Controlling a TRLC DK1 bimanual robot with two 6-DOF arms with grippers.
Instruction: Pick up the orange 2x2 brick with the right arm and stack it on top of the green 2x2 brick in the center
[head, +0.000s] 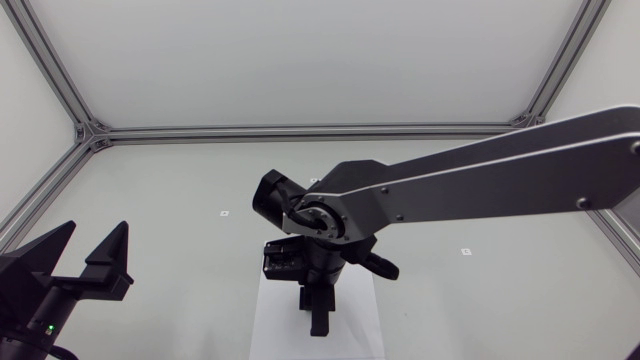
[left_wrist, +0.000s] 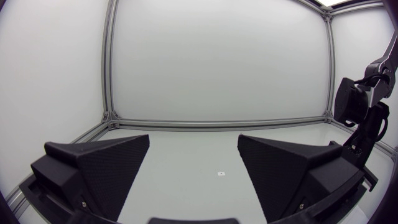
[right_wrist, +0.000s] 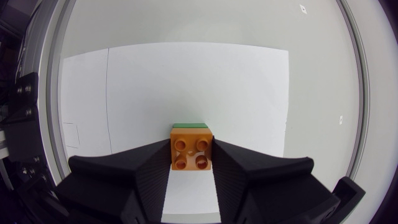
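Bright, even, diffuse light; faint shadows; wrist views bowed at edges.

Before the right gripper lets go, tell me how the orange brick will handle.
Probably rigid: the orange brick shows square edges while clamped in the right gripper. Possibly slick: its sides look smooth and flat. Unlikely to roll or tip: it is squat and boxy, held over the green brick.

The orange 2x2 brick (right_wrist: 191, 147) sits studs-up, squarely atop the green brick (right_wrist: 189, 125).
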